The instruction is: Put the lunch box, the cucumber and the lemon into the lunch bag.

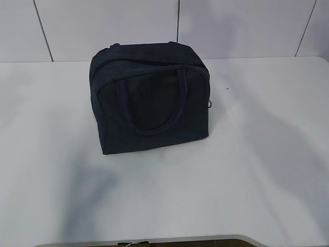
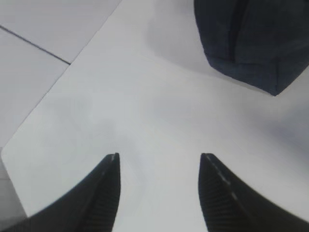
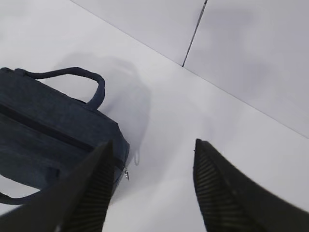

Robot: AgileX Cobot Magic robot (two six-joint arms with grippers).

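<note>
The dark navy lunch bag stands zipped shut on the white table, one handle lying against its front, the other at its back. It also shows in the left wrist view at the top right and in the right wrist view at the left, with its metal zipper pull hanging at the corner. My left gripper is open and empty above bare table, left of the bag. My right gripper is open and empty, beside the bag's right end. Neither gripper shows in the exterior view. The lunch box, cucumber and lemon are out of view.
The white table spreads all round the bag. A pale panelled wall stands right behind it. The table's near edge runs along the bottom of the exterior view, and its left edge shows in the left wrist view.
</note>
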